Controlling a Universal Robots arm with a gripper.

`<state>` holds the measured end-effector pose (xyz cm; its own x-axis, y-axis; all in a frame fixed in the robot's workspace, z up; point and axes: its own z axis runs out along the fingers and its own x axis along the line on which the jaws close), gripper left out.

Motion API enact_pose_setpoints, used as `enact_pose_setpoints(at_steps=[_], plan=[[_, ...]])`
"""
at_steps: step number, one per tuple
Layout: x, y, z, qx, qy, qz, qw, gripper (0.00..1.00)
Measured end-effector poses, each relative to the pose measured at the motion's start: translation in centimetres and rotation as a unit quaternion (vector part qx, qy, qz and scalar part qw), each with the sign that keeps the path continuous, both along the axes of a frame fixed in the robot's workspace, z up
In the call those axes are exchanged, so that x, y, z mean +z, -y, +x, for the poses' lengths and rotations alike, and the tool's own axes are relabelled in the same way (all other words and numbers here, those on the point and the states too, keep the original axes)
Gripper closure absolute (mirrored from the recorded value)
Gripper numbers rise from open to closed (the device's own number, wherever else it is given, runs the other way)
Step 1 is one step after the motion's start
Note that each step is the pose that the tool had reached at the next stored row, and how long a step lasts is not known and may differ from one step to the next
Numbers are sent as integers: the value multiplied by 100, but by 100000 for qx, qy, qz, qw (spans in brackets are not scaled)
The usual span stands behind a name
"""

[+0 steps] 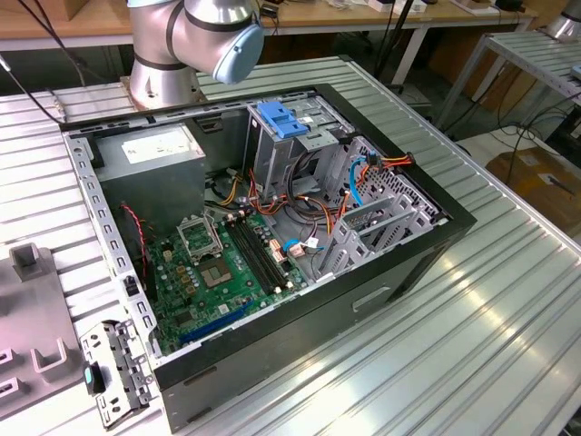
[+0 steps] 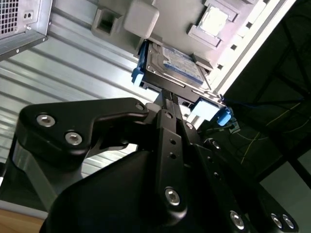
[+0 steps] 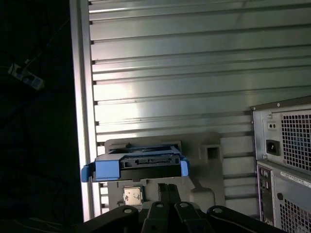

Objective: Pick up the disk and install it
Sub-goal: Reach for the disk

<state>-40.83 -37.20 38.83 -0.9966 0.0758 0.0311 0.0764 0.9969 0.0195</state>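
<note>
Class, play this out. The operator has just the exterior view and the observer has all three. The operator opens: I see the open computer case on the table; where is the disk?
Observer: The disk is over a grey holder near the edge of the table, outside the computer case. I cannot tell whether it rests on the holder.
Operator: And the gripper?
Observer: The gripper is right at one edge of the disk, in both wrist views.
Operator: Anything else in that holder?
Observer: A small square chip sits in one of its pockets, near the disk.
</note>
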Motion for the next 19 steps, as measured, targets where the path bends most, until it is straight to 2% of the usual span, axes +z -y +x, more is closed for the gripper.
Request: enact_pose_setpoints(at_steps=[12, 19], plan=[[0, 0, -8, -2, 0, 0, 100000, 89], [-1, -1, -102, 0, 5, 3, 100000, 89]])
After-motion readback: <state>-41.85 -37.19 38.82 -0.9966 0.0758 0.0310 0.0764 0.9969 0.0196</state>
